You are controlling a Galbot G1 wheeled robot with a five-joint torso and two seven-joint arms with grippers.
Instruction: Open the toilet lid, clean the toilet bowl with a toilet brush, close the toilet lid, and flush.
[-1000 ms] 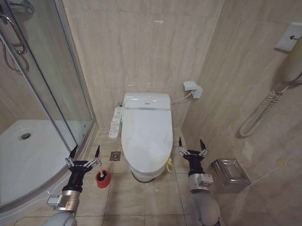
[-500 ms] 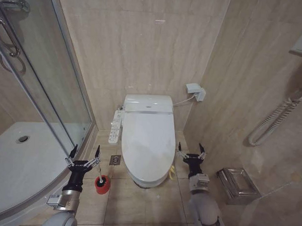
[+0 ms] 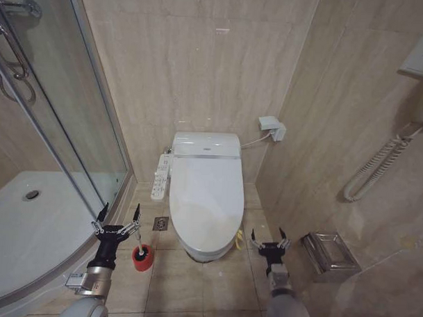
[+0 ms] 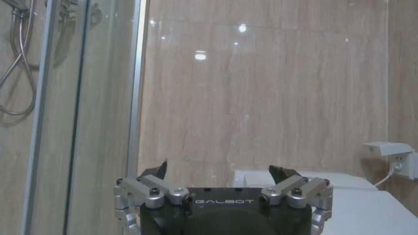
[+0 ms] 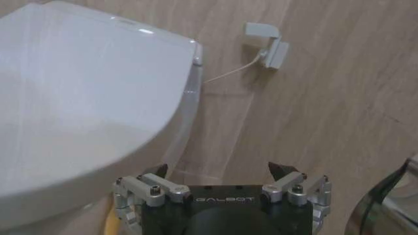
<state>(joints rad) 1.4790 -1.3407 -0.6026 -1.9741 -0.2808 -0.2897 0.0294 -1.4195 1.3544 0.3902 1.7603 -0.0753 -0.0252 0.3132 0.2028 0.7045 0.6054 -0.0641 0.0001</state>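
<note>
Toilet brush (image 3: 144, 251) stands in its red holder cup (image 3: 143, 258) on the floor just beside the spread, empty left gripper (image 3: 117, 220), left of the toilet. Centre, the glossy white toilet lid (image 3: 205, 196) lies shut, so opening comes first. The right gripper (image 3: 270, 239), open and empty, must reach the yellow strap loop (image 3: 238, 237) nearby.

Toilet bowl (image 3: 198, 250), red holder cup (image 3: 143, 260) on tiled floor (image 3: 200, 287)

A glass shower door (image 3: 67, 119) stands left; a metal toilet paper holder (image 3: 330, 254) sits right.
</note>
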